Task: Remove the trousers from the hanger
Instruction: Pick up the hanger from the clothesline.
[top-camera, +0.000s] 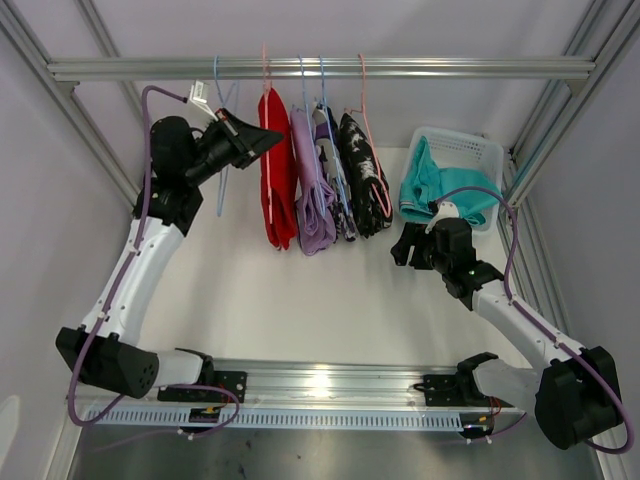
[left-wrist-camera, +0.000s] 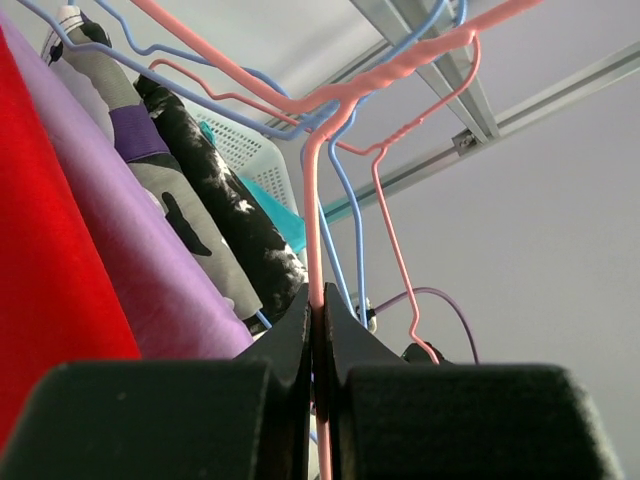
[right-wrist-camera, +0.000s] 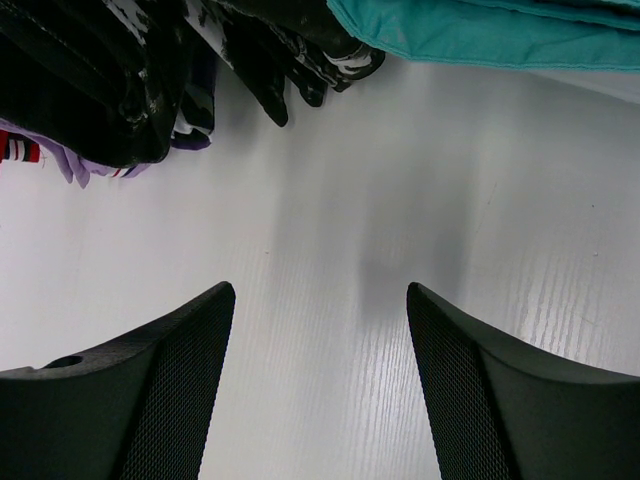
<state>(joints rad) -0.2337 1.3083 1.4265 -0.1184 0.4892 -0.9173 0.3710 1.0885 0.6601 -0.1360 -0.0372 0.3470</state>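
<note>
your left pincer (left-wrist-camera: 318, 325) was clamped shut on the pink hanger (left-wrist-camera: 316, 220), with the red trousers (top-camera: 278, 175) just beside it. beyond them hung the lilac trousers (top-camera: 314, 200), the print trousers (top-camera: 336, 190) and the black blotched trousers (top-camera: 366, 175). your right pincer (right-wrist-camera: 320, 300) stood wide and empty over the counter (right-wrist-camera: 330, 200), with the teal trousers (top-camera: 440, 185) just beyond it in the basket (top-camera: 470, 150). the cloth looked soft, light and limp, so i'd have pinched a thick fold low down.

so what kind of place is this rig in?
Probably a lab robot cell staged as a laundry station: aluminium frame rail carrying trousers on wire hangers, a white basket, all over a plain white table.
</note>
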